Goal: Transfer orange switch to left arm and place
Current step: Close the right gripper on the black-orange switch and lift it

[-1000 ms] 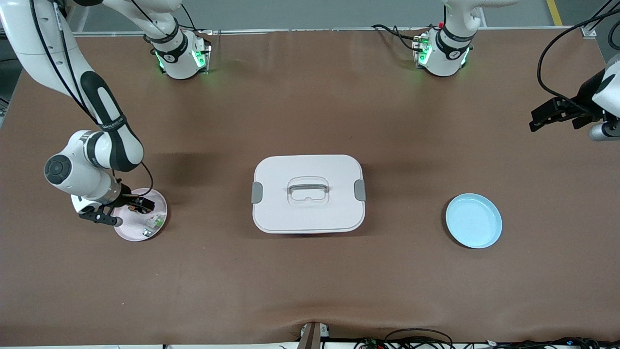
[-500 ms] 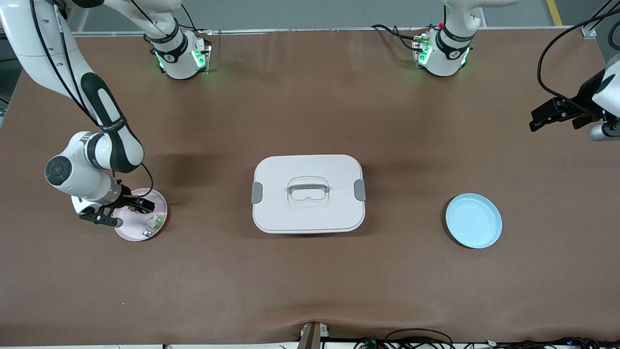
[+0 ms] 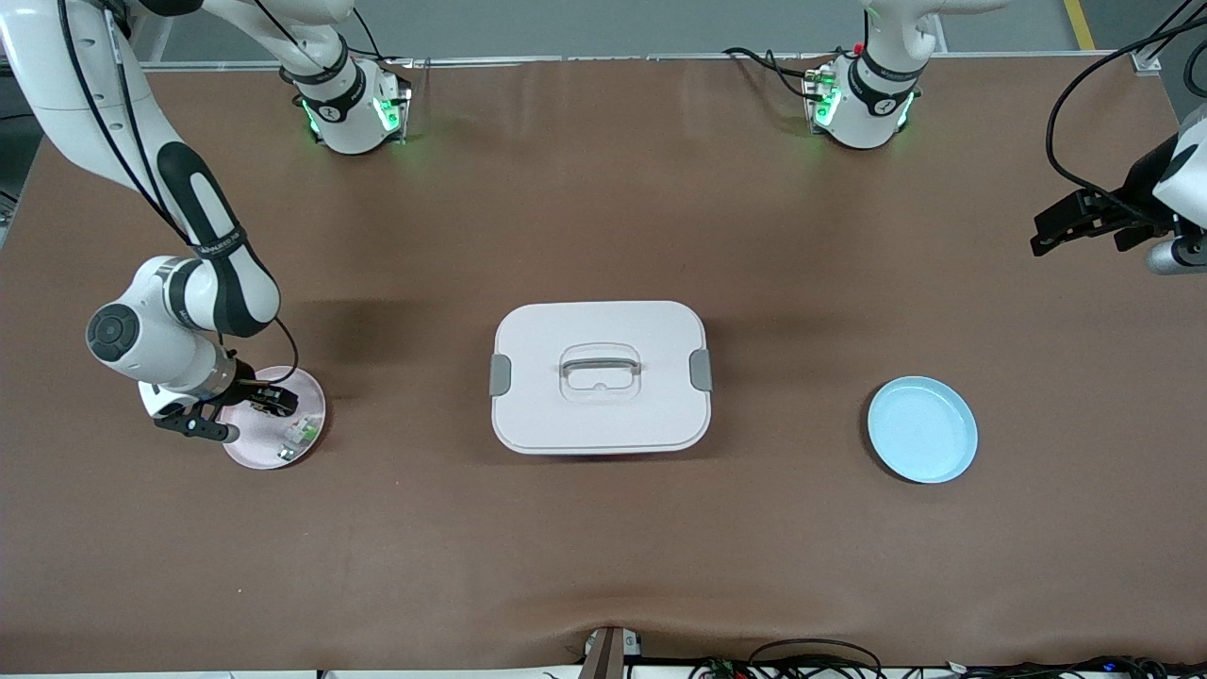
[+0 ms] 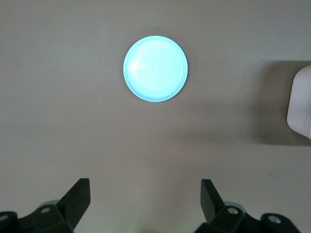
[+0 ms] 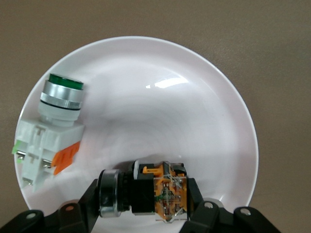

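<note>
A brown table (image 3: 603, 226) carries three things. The white box (image 3: 601, 377) sits at its middle, a pink plate (image 3: 306, 396) lies toward the right arm's end, and a blue plate (image 3: 922, 429) lies toward the left arm's end. All three are well apart, the plates slightly nearer the front camera than the box.
</note>
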Controlling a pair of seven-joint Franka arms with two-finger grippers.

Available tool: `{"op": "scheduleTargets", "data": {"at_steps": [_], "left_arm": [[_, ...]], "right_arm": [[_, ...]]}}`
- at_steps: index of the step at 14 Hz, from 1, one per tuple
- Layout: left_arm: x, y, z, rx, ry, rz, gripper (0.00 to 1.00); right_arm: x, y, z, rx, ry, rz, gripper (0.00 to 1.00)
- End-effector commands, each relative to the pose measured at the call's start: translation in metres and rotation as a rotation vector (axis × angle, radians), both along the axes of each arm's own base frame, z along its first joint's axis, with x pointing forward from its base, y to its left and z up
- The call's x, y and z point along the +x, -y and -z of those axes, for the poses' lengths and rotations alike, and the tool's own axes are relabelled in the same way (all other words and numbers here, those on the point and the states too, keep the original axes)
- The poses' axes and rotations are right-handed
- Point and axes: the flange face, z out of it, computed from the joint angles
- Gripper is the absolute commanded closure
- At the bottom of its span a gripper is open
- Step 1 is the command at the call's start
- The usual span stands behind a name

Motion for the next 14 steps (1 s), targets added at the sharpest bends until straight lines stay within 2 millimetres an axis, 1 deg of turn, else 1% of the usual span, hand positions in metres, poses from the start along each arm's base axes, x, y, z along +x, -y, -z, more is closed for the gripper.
{"op": "scheduleTargets", "data": {"at_steps": [1, 2, 4, 5, 6, 8, 10, 11, 14], "left_arm": [[0.002, -0.001, -0.005, -0.003, -0.004, 0.02, 0.0], [0.002, -0.001, -0.005, -0.003, -0.004, 0.018, 0.0], [0.002, -0.002, -0.005, -0.003, -0.004, 0.018, 0.0], [0.002, -0.002, -0.004, -0.003, -0.005, 0.018, 0.0], [0.002, -0.003, -0.003, -0.003, -0.007, 0.017, 0.0], [0.002, -0.001, -0.003, -0.003, -0.007, 0.02, 0.0], [0.002, -0.002, -0.005, -0.003, -0.004, 0.017, 0.0], [0.002, -0.001, -0.005, -0.003, -0.004, 0.02, 0.0], [0.002, -0.002, -0.005, -0.001, -0.004, 0.018, 0.0]], "right_arm": [[0.002, 0.008, 0.003, 0.02, 0.0, 0.022, 1.0], [0.002, 0.01, 0.003, 0.033, -0.004, 0.043, 1.0], [0.002, 0.007, -0.001, 0.06, -0.012, 0.075, 1.0], [0.004, 0.006, -0.006, 0.076, -0.036, 0.082, 1.0], [0.011, 0.005, -0.017, 0.097, -0.061, 0.094, 1.0], [0.027, 0.002, -0.046, 0.161, -0.157, 0.158, 1.0], [0.042, -0.008, -0.086, 0.195, -0.27, 0.239, 1.0], [0.049, -0.012, -0.105, 0.197, -0.299, 0.285, 1.0], [0.055, -0.037, -0.14, 0.228, -0.374, 0.382, 1.0]]}}
